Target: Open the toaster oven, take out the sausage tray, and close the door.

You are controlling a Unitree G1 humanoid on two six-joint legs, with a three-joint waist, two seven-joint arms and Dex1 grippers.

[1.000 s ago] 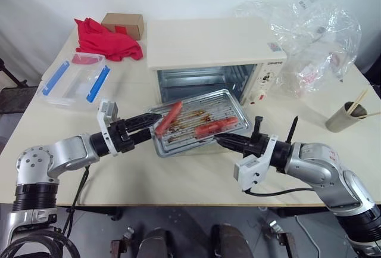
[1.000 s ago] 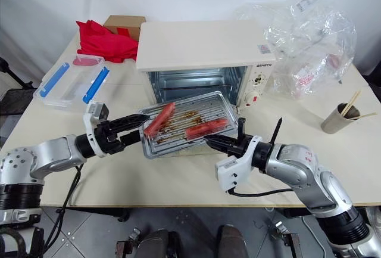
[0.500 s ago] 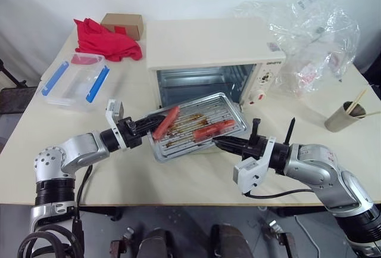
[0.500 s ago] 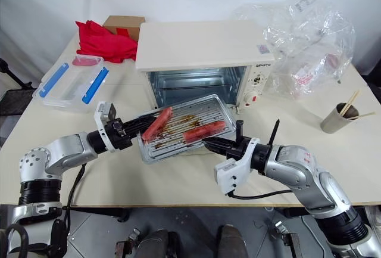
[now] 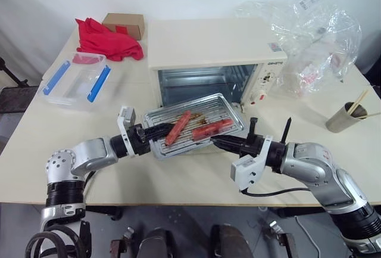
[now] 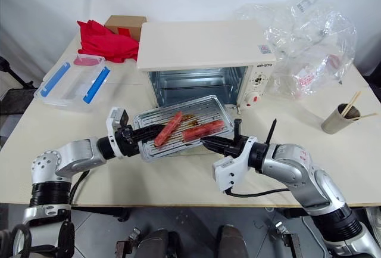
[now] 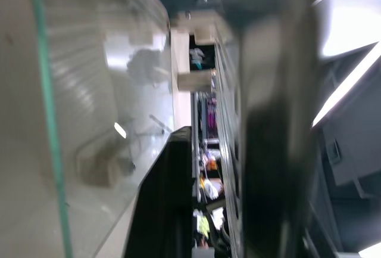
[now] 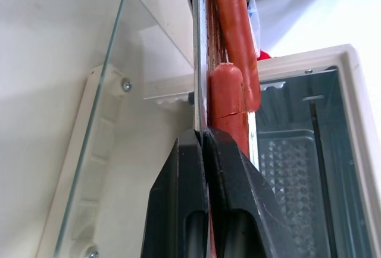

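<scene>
The cream-white boxy toaster oven stands at the table's centre. The ribbed silver metal sausage tray is at its 6 o'clock, above the lowered glass door. The clear plastic box with blue clips lies at 9 o'clock, the crumpled clear plastic bag at 3 o'clock.

My cream rectangular table carries the cream-white boxy toaster oven near its far edge. A crumpled red cloth and brown cardboard box sit at my far-left corner, a clear plastic box with blue clips along my left edge, and a crinkled clear plastic bag far right.
</scene>
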